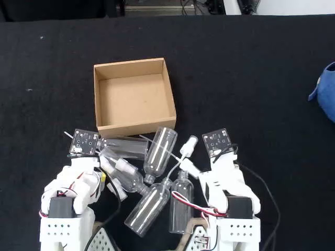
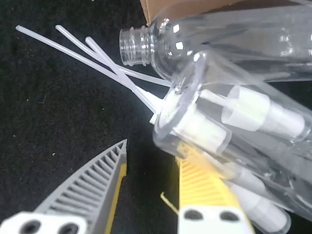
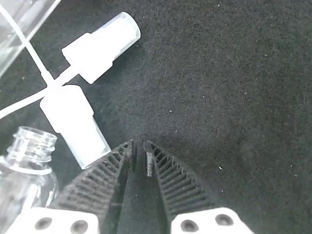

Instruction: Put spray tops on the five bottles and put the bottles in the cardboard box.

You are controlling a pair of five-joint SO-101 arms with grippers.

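Observation:
The open cardboard box stands at mid-table with nothing in it. Several clear uncapped bottles lie in a loose heap just in front of it, between my two arms. Two white spray tops with thin dip tubes lie at the heap's right side. My left gripper is open, its yellow finger up against a clear bottle through which white spray tops show. A bottle neck lies beyond. My right gripper is shut and holds nothing, beside two spray tops and a bottle neck.
The table is covered in black cloth. A blue object pokes in at the right edge. The left arm and the right arm sit at the front edge, with cables trailing around their bases.

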